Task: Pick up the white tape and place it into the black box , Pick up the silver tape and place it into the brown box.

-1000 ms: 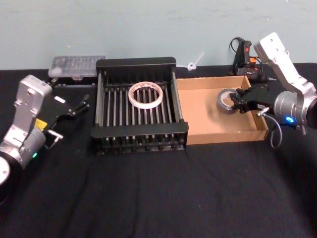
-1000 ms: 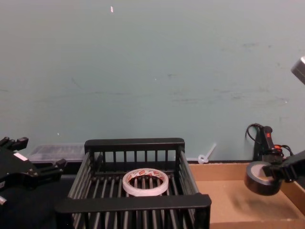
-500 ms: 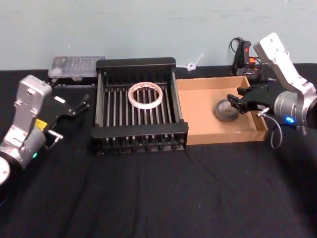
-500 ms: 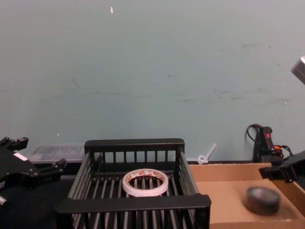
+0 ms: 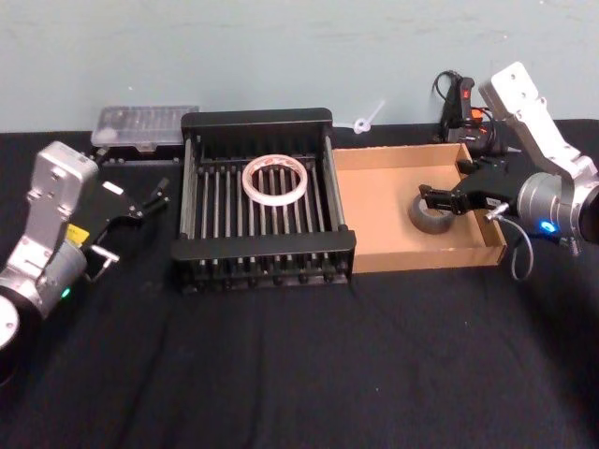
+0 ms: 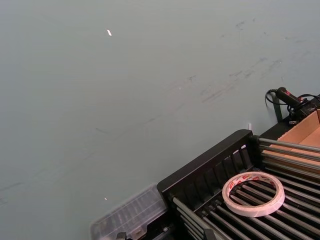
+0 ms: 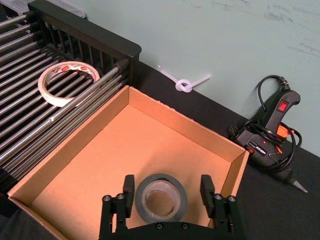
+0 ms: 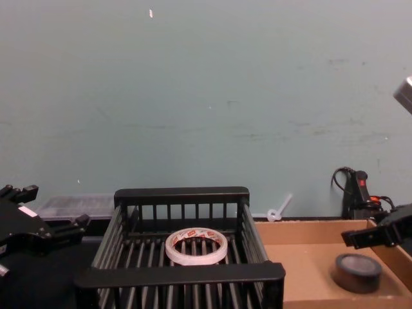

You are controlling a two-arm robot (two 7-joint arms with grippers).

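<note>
The silver tape (image 7: 161, 198) lies flat on the floor of the brown box (image 7: 170, 112), near its right wall. My right gripper (image 7: 167, 190) hovers just above it, open, with one finger on each side and a gap to the roll. In the head view the silver tape (image 5: 428, 215) sits under the right gripper (image 5: 440, 201). The white tape (image 5: 275, 181) lies flat on the bars of the black box (image 5: 262, 248). My left gripper (image 5: 140, 201) rests open and empty to the left of the black box.
A clear plastic case (image 5: 145, 123) sits behind the black box at the back left. A glue gun with its cable (image 5: 463, 98) and a white zip tie (image 5: 365, 122) lie behind the brown box. Black cloth covers the table in front.
My right gripper opened and let go of the silver tape, which dropped to the brown box floor and settled flat. The left arm has not moved.
</note>
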